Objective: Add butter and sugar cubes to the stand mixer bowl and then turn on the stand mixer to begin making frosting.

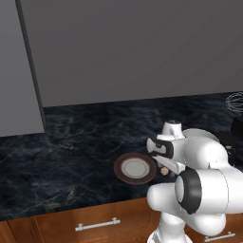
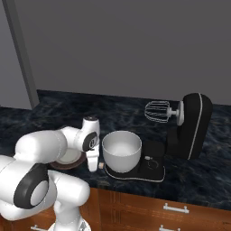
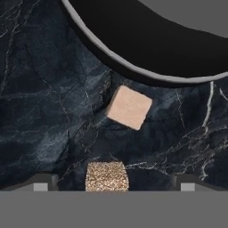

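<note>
Spanning the scene is the dark marbled worktop [image 2: 58, 117]. The stand mixer [image 2: 191, 126] is standing at right, head tilted back, with the stand mixer bowl [image 2: 121, 151] sitting on its base. The brown-rimmed plate [image 1: 135, 168] is lying left of it. The end effector [image 3: 111, 185], fingers spread wide, is hovering over the sugar cubes [image 3: 129, 107], gripping nothing; these are lying between plate and base.

The arm [image 2: 54, 149] is folded forward and bent at the elbow, with the wrist directed straight down. The gripper [image 3: 111, 182] points downward, jaws spread wide apart, fingertips [image 3: 42, 183] holding nothing.
</note>
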Motion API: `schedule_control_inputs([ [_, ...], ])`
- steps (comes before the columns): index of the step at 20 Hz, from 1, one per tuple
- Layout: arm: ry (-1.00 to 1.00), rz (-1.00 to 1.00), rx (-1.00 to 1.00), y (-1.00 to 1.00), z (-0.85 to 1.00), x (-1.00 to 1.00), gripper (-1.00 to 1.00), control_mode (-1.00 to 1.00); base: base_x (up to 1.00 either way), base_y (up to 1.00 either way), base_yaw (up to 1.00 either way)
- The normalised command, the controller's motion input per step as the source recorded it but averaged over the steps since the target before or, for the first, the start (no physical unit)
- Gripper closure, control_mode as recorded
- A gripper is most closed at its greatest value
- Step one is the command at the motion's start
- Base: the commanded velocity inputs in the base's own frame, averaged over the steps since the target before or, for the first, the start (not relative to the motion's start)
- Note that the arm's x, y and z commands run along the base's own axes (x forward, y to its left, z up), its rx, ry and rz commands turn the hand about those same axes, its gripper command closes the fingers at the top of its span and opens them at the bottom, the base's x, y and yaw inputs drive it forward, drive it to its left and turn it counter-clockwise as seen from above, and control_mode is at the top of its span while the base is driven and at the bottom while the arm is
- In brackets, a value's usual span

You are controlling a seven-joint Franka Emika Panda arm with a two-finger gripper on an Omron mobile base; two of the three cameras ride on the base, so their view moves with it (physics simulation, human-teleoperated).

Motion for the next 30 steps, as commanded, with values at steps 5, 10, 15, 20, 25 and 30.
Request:
schedule_control_inputs([
  [5,0.03,-0.04,0.0,0.0,-0.19,0.0,-1.0,-1.0,0.0,0.0,0.0],
  [10,0.07,-0.05,0.0,0.0,-0.23,0.0,-1.0,-1.0,0.0,0.0,0.0],
  [15,0.08,-0.05,0.0,0.0,-0.23,0.0,1.0,-1.0,0.0,0.0,0.0],
  [20,0.01,-0.04,0.0,0.0,-0.13,0.0,1.0,-1.0,0.0,0.0,0.0],
  [25,0.0,-0.05,0.0,0.0,-0.01,0.0,1.0,-1.0,0.0,0.0,0.0],
  [30,-0.04,-0.08,0.0,-0.02,0.02,-0.19,1.0,-1.0,0.0,0.0,0.0],
])
